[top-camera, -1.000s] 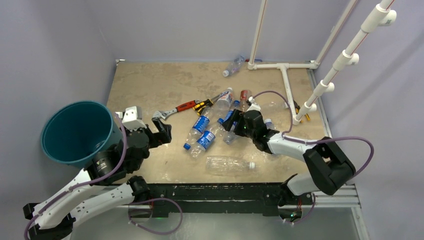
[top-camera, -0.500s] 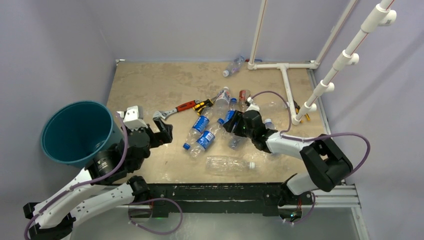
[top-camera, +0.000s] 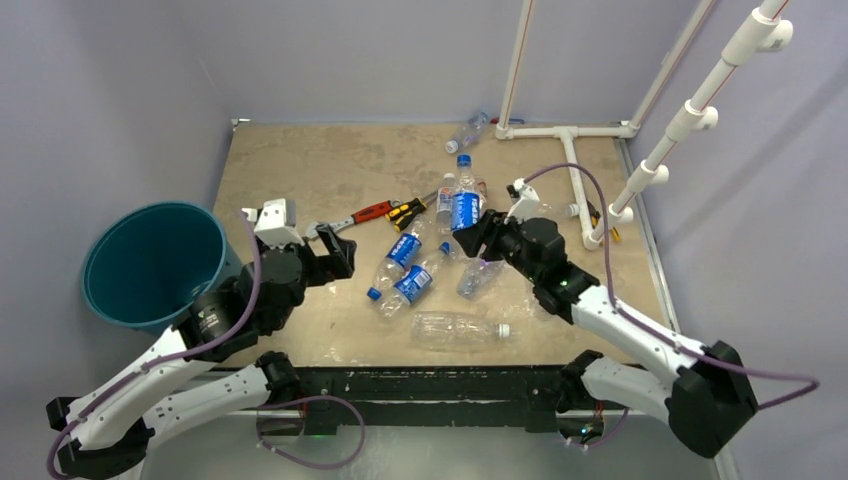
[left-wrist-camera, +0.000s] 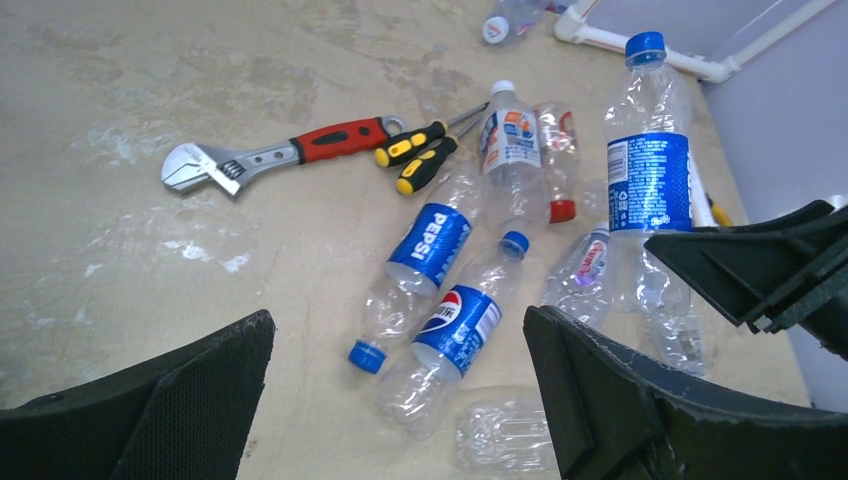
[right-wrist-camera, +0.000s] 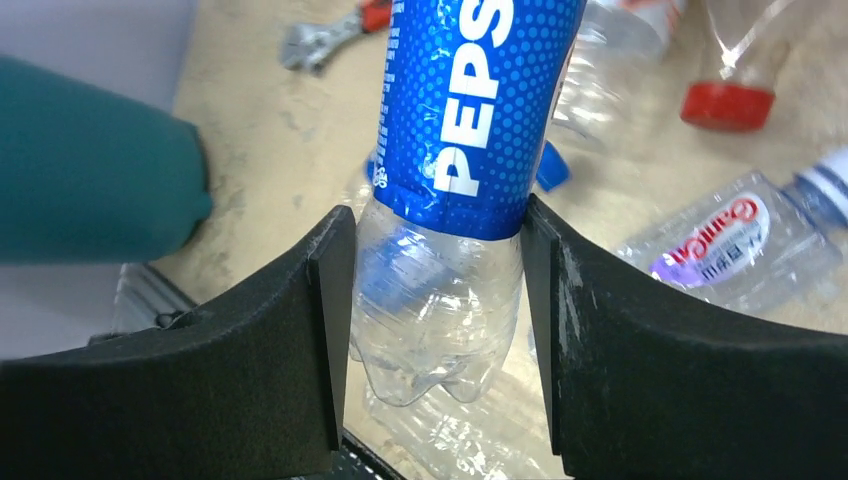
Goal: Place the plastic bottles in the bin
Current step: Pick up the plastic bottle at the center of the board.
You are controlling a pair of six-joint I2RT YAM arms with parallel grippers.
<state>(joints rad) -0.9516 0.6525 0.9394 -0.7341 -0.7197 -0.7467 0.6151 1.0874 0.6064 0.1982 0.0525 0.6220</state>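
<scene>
1. Well to the right of the bin [top-camera: 120, 222], the right gripper [top-camera: 472, 232] holds one plastic bottle [top-camera: 463, 208] upright, blue cap on top, apparently lifted off the table [top-camera: 300, 165].
2. Its fingers [right-wrist-camera: 300, 330] are pinched on the clear lower body, just under the blue label and near the base.
3. The bottle looks empty, so probably light. Its thin wall should dent under a hard squeeze, and the smooth plastic may slip.
4. A hold this low leaves most of the bottle above the fingers, free to tip. A grip at the label would likely be steadier.
5. Just right of the bin, the left gripper [top-camera: 335, 255] hangs spread wide, holding nothing.
6. The other bottles [top-camera: 405, 270] lie on their sides farther right of the bin, near the wrench [top-camera: 350, 220].
</scene>
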